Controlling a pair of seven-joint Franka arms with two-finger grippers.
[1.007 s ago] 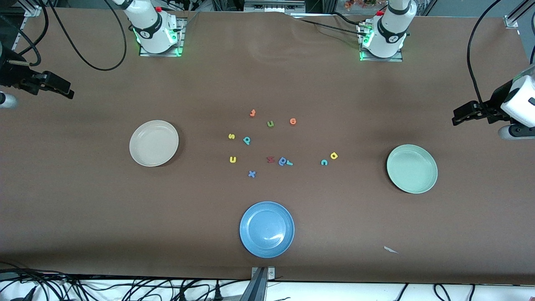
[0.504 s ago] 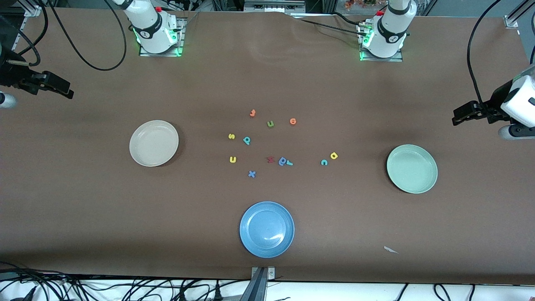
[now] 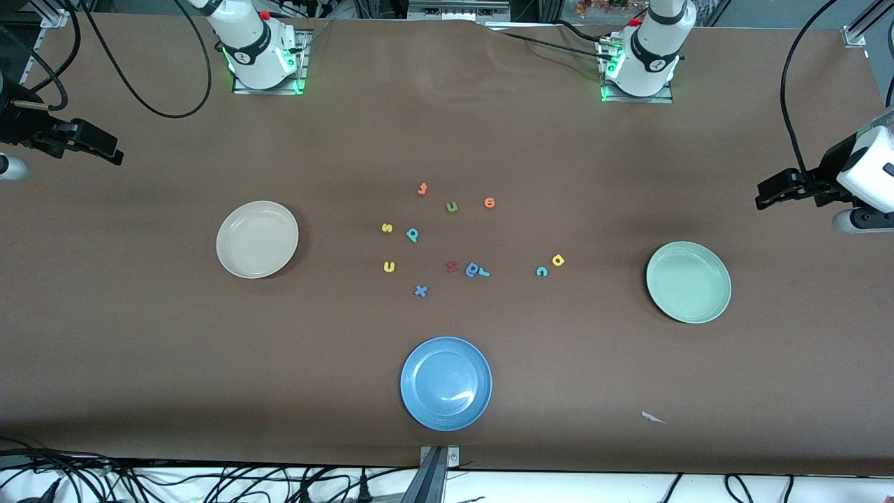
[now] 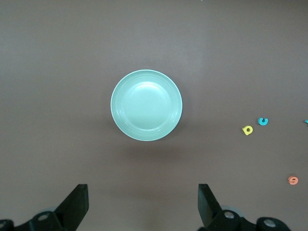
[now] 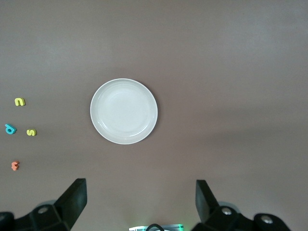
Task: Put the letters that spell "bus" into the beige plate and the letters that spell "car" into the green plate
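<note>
- Brown worktop (image 3: 140, 349); we see every letter loose mid-table, both target plates bare.
- Left end effector (image 4: 142, 207) spread wide high over green plate (image 3: 688, 281); right end effector (image 5: 139, 204) spread wide over beige plate (image 3: 257, 239). Neither holds anything.
- Yellow "s" (image 3: 387, 228), yellow "u" (image 3: 390, 266), teal "b" (image 3: 412, 235) lie toward beige plate; teal "c" (image 3: 541, 271), yellow "a" (image 3: 557, 260) toward green.
- We judge no step started; next is a descent onto one letter.
- Teal "r" (image 3: 483, 272) touches blue letter (image 3: 473, 269): awkward pick. Blue plate (image 3: 445, 383) is a decoy.

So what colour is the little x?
Blue. The x shows best in the front view, just above the blue plate.
</note>
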